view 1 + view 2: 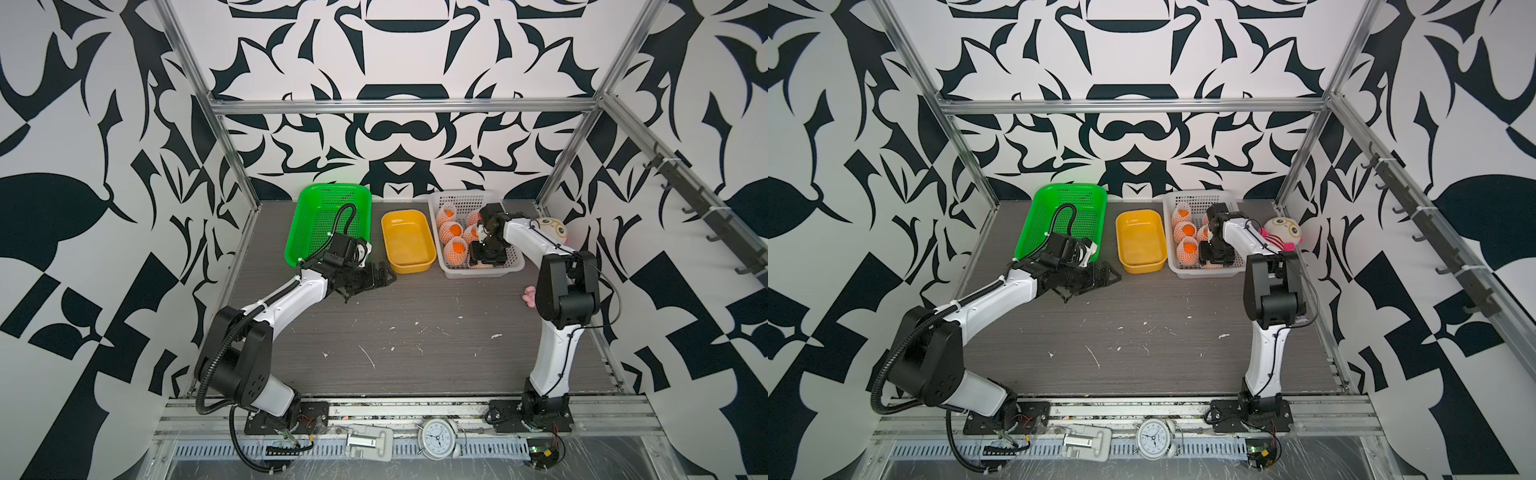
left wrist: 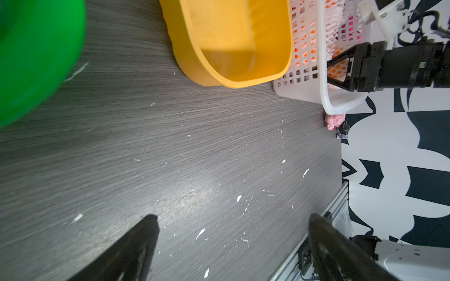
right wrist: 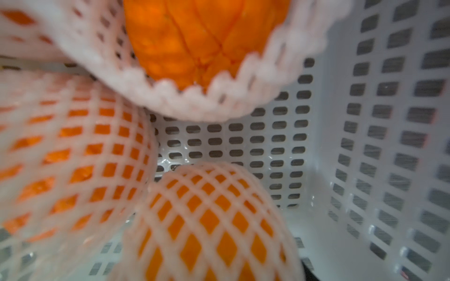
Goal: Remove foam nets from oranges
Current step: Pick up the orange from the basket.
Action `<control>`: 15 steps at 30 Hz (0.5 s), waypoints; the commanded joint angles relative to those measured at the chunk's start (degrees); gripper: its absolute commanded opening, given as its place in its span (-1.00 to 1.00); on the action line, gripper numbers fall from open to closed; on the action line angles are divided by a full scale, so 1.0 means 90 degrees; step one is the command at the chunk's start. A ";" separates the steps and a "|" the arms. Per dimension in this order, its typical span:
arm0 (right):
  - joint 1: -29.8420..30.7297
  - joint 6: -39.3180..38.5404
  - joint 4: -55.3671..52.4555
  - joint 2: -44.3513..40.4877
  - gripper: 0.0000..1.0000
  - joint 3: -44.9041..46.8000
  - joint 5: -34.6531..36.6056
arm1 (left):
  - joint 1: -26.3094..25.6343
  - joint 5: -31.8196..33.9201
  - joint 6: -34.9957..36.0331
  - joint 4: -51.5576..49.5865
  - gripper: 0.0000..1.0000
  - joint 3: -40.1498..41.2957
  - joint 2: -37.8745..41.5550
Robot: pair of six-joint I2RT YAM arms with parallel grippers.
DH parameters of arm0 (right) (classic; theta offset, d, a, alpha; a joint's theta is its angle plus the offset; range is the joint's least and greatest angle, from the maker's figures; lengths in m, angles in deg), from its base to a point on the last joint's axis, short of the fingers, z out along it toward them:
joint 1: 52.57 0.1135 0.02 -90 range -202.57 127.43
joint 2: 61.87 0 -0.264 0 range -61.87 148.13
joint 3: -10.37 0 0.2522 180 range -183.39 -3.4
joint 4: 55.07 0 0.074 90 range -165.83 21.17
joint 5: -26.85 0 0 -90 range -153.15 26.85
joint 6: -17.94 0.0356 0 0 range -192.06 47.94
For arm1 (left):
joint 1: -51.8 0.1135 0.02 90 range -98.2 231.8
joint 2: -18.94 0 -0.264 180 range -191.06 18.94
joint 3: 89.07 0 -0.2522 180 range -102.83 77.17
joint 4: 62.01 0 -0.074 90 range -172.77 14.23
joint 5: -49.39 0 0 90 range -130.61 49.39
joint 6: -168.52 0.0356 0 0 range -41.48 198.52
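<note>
the oranges (image 1: 456, 229) sit wrapped in their foam nets (image 3: 219, 104), bunched together in the white basket (image 1: 459, 199) at the back right of the table (image 1: 415, 332). in the right wrist view three of them fill the picture. one shows bare skin through the open end of its net, and the other two show only through the holes in the mesh.

the right gripper (image 2: 330, 71) reaches down into the near end of that basket. in the left wrist view its jaws stand part spread on either side of a netted orange. whether they press on it i cannot tell, since the basket rim blurs the tips.

just left of the white basket stands a yellow tub (image 1: 409, 266), and left of that a green basket (image 1: 328, 193). the left gripper (image 1: 380, 277) hangs low over the table in front of these two, pointing toward the tub. its jaws are spread wide, with only bare table between them.

a plush toy (image 1: 1281, 228) lies beside the white basket, behind the right arm. an alarm clock (image 1: 438, 438) rests on the front rail.
</note>
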 commanded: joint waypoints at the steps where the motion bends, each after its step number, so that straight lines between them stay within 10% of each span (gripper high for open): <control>1: 0.0208 -0.0006 -0.0206 -0.0607 -0.01 -0.0370 0.0112 | -0.0024 -0.0102 0.0150 -0.0366 0.98 -0.0356 0.0168; 15: 0.1174 0.0319 -0.1046 -0.2152 -0.04 -0.0059 0.0569 | 0.0015 -0.0272 -0.0079 -0.0418 0.99 -0.0373 0.0668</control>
